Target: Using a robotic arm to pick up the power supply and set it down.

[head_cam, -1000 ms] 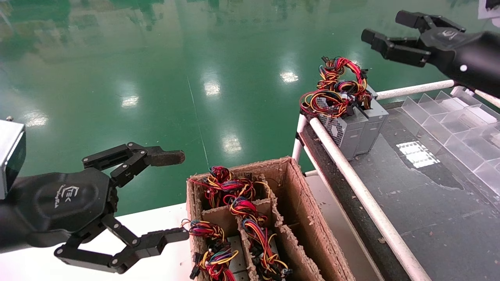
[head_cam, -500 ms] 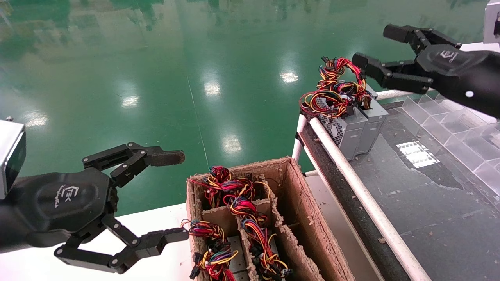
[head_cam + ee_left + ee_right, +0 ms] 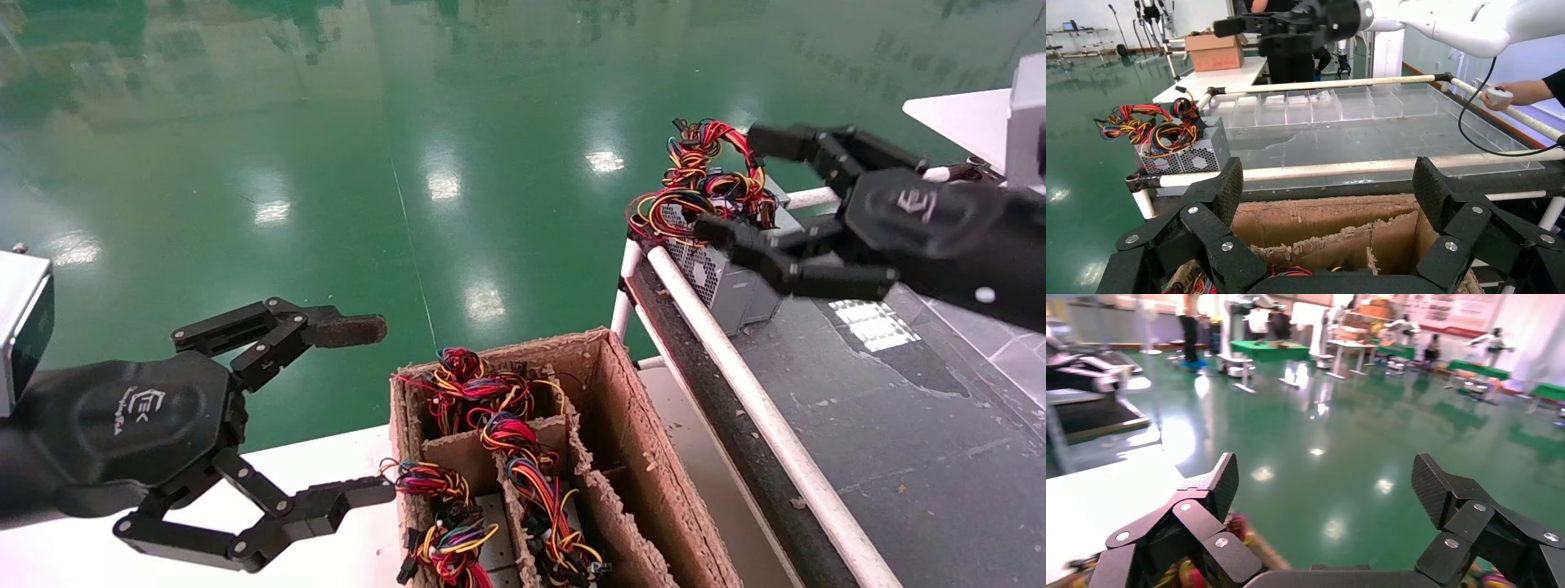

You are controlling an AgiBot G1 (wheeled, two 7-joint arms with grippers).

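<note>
Two grey power supplies stand side by side at the far left corner of the dark work surface, with a red, yellow and black wire bundle on top. In the left wrist view the nearer power supply shows its perforated face. My right gripper is open and hovers well above these units, with the wire bundle not between its fingers. In the right wrist view the right gripper holds nothing and frames mostly green floor. My left gripper is open and empty beside the cardboard box, and the left gripper faces that box.
A torn cardboard box with dividers holds more power supplies under coloured wires. A white tube rail edges the dark surface. Clear plastic compartments line its far side. A person's hand holds a controller there.
My right gripper has moved back towards me at about the same height, from above and behind the power supplies to well above their wire bundle. The left arm has not moved.
</note>
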